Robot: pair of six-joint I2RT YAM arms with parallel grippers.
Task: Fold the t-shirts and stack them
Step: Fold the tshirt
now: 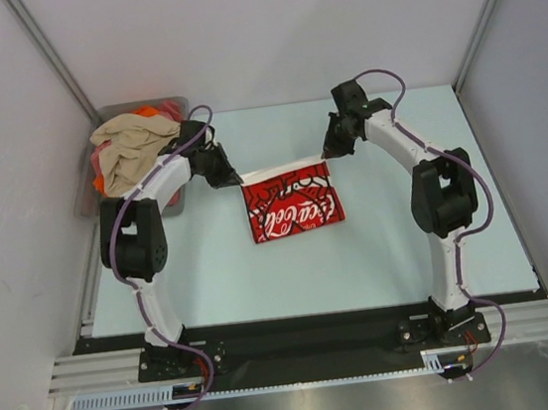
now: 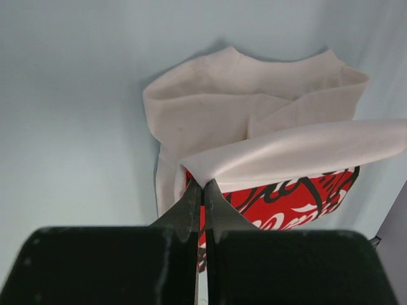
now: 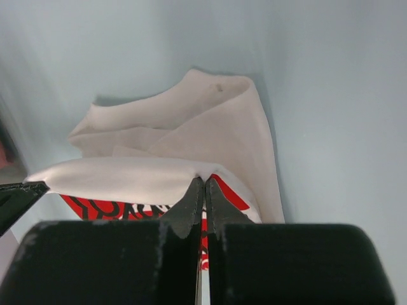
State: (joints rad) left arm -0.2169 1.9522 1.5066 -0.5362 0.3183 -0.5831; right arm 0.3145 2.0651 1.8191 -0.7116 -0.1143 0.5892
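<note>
The white t-shirt with the red Coca-Cola print (image 1: 291, 206) lies partly folded at the middle of the table. Its far edge is lifted and stretched between my two grippers. My left gripper (image 1: 238, 177) is shut on the left corner of that edge (image 2: 202, 181). My right gripper (image 1: 326, 154) is shut on the right corner (image 3: 205, 176). Both wrist views show the white cloth (image 2: 254, 101) (image 3: 184, 121) below with the red print under the raised edge. The beige t-shirt (image 1: 132, 147) lies on orange and pink-red cloth (image 1: 147, 109) in the tray at the far left.
The grey tray (image 1: 179, 203) with the other shirts stands at the table's far left corner, beside my left arm. White walls enclose the table on three sides. A black strip with the arm bases runs along the near edge.
</note>
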